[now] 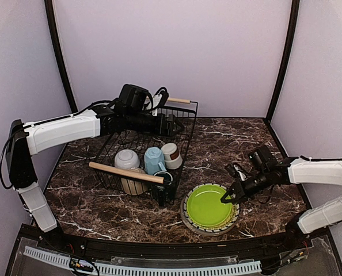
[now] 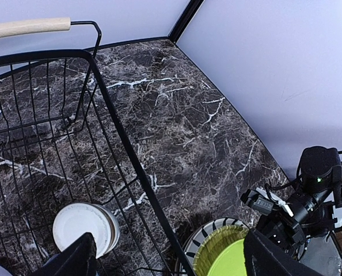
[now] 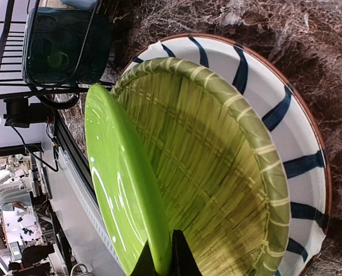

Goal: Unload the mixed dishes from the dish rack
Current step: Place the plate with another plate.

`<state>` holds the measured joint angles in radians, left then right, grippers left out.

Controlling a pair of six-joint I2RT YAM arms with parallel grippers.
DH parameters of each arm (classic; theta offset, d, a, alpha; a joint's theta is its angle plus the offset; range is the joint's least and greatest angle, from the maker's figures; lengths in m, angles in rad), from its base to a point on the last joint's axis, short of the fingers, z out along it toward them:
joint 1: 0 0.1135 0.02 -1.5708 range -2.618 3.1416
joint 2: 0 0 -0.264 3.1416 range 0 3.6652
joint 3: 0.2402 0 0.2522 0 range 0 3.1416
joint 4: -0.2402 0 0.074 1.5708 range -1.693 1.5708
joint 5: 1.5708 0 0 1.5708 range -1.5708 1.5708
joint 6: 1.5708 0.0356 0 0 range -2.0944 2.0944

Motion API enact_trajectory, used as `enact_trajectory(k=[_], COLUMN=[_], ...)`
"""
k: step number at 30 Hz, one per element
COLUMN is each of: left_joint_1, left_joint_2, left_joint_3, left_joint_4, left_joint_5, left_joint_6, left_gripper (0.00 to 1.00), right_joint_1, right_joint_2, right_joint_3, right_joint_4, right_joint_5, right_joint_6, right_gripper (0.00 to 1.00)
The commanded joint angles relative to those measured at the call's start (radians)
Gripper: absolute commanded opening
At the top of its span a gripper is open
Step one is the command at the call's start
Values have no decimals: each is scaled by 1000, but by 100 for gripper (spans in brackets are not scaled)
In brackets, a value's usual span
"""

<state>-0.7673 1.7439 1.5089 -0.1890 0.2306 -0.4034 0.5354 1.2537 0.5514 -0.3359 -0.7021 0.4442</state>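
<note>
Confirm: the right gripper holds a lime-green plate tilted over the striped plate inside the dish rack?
No: the striped plate sits on the table beside the dish rack, per the top external view. The right gripper holds the lime-green plate tilted over it.

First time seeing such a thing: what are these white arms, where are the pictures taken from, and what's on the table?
They are two robot arms, each ending in a two-finger gripper. One picture looks down from above; the others come from wrist cameras. On the table stands a wire rack holding bowls, mugs and a cup. Beside it a striped plate carries a ribbed green plate. The right gripper pinches a smooth green plate by its rim, tilted over them. The left gripper hangs open and empty over the rack.
</note>
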Motion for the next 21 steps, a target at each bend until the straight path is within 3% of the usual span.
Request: enact_trajectory(k=[1, 4, 11, 21], left_joint_1=[6, 7, 8, 10], left_joint_2=[-38, -37, -37, -38], left_joint_3=[-13, -12, -12, -8], left_joint_4=[1, 1, -7, -37], left_joint_5=[9, 14, 15, -7], left_joint_6=[-4, -5, -2, 17], left_gripper=[87, 87, 88, 88], right_joint_1=[15, 17, 18, 19], right_joint_2=[15, 5, -25, -85], right_joint_3=[39, 50, 57, 55], right_joint_4=[12, -21, -60, -85], right_joint_5=[54, 107, 155, 210], right_joint_6=[-18, -18, -19, -15], right_gripper=[8, 14, 40, 55])
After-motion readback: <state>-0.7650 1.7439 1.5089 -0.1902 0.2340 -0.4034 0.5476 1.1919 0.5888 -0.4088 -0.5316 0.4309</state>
